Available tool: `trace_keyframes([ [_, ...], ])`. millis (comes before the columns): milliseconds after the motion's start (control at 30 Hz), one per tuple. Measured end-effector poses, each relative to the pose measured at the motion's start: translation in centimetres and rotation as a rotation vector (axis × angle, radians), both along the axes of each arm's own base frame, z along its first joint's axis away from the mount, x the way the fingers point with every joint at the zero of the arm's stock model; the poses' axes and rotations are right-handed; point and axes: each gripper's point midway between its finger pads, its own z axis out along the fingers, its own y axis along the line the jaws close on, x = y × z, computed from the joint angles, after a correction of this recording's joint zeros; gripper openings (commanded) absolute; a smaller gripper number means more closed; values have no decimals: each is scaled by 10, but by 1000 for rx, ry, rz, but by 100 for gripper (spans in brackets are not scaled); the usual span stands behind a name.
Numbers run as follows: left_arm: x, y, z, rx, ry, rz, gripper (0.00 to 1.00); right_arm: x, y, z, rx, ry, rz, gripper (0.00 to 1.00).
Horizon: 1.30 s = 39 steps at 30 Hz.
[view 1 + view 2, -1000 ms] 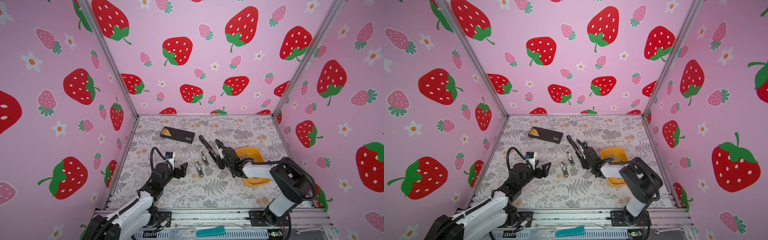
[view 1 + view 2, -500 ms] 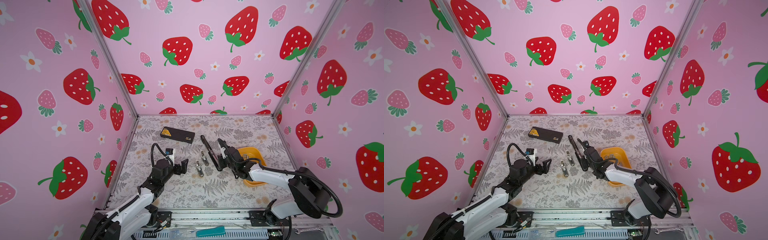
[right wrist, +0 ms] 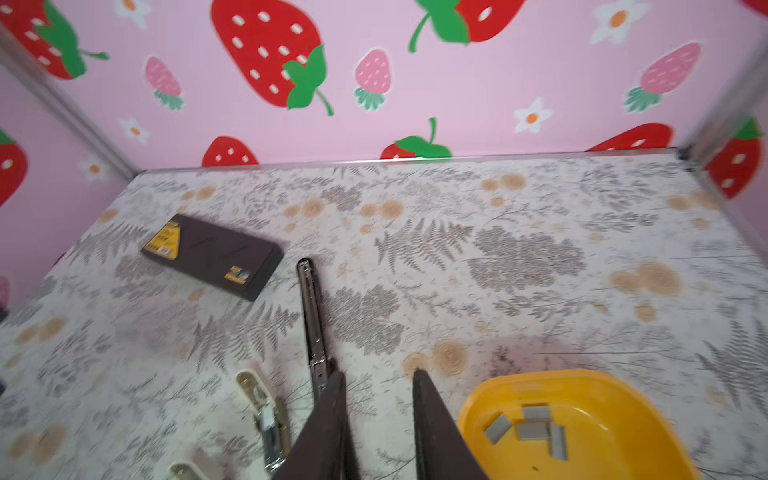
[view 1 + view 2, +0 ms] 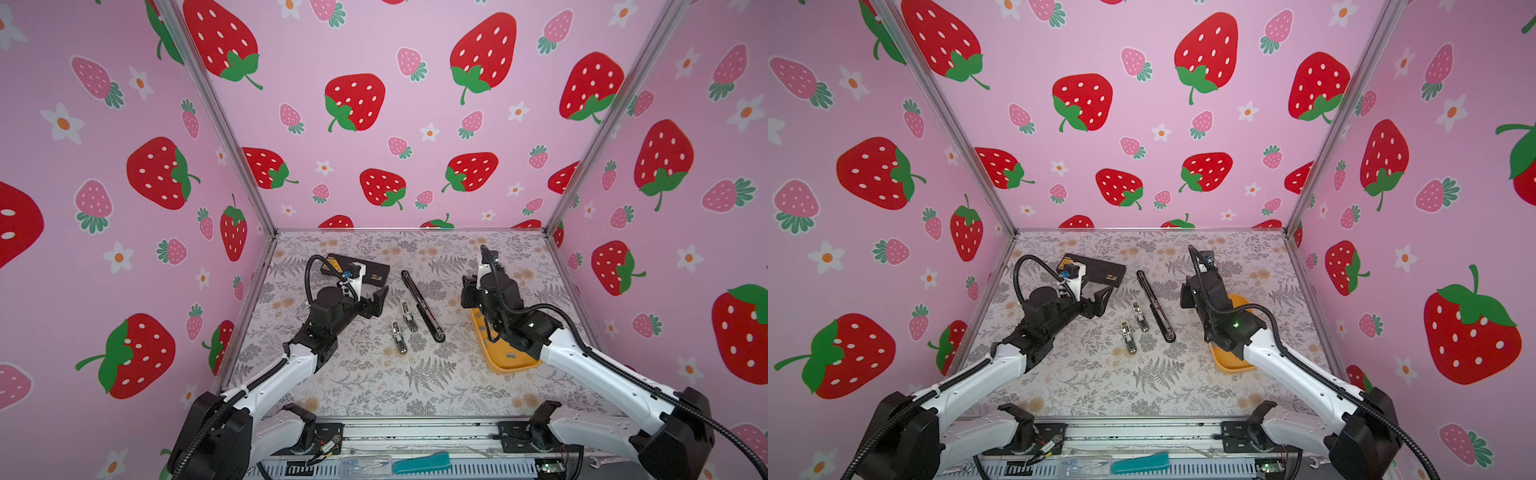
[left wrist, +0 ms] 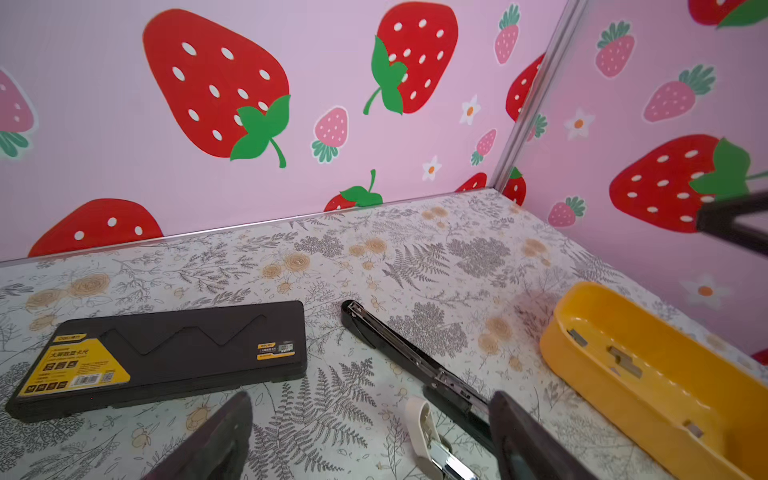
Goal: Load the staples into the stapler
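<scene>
The staples (image 3: 528, 428) are several small grey strips lying in a yellow tray (image 3: 478, 403), also seen in the left wrist view as staples (image 5: 623, 357). A long black stapler (image 4: 422, 305) (image 4: 1156, 307) lies opened out flat mid-table, its metal rail (image 5: 399, 349) (image 3: 311, 316) showing. My right gripper (image 4: 467, 293) (image 4: 1187, 297) (image 3: 378, 399) hangs between stapler and tray, slightly open, nothing between its fingers. My left gripper (image 4: 376, 303) (image 4: 1100, 301) (image 5: 370, 436) stands wide open left of the stapler, empty.
Two small cream-and-silver staplers (image 4: 409, 316) (image 4: 397, 337) lie just left of the black one. A black box with a yellow label (image 4: 361, 270) (image 5: 166, 349) sits at the back left. The yellow tray (image 4: 503, 357) lies under my right arm. Pink walls enclose three sides.
My right gripper has left the black stapler, moved right toward the tray and parted its fingers a little. The stapler now lies flat. My left gripper has edged forward toward the staplers.
</scene>
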Motion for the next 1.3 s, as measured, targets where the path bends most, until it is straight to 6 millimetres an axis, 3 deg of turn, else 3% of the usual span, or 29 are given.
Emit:
trace_keyframes([
  [133,-10,0,-24,70,31,-38,94,8,-47,-33,-71,84,-126,28],
  [267,-10,0,-22,101,1,-46,95,-5,-78,-88,-149,225,-167,25],
  [367,-9,-5,-18,107,-33,-76,95,-18,-77,-112,-167,289,-94,27],
  [500,-4,-12,-30,141,-20,-113,92,-22,-69,-110,-174,289,-22,24],
  [700,8,-18,-29,177,-23,-126,90,-28,-86,-120,-213,351,-76,23],
  [1167,3,-23,-15,181,-83,-175,90,-19,-99,-195,-211,641,-78,29],
  [1300,3,-23,-15,183,-85,-175,90,-18,-100,-202,-184,669,-62,34],
])
